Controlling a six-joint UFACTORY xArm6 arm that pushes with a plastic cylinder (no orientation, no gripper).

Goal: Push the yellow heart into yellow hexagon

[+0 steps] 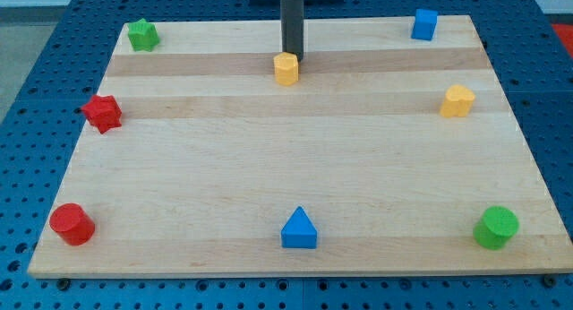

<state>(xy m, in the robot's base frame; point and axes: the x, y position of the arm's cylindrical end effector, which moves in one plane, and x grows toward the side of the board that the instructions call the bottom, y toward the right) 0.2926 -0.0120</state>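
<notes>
The yellow hexagon (286,69) stands near the view's top, at the middle of the wooden board (286,193). The yellow heart (457,101) stands far to the view's right of it, near the board's right edge. My tip (293,58) is at the top right side of the yellow hexagon, right against it or very close; I cannot tell if they touch. The tip is far from the yellow heart.
A green star (141,34) is at the top left, a blue cube (424,24) at the top right. A red star (103,113) is at the left edge, a red cylinder (72,224) at the bottom left. A blue triangle (299,229) is at the bottom middle, a green cylinder (495,227) at the bottom right.
</notes>
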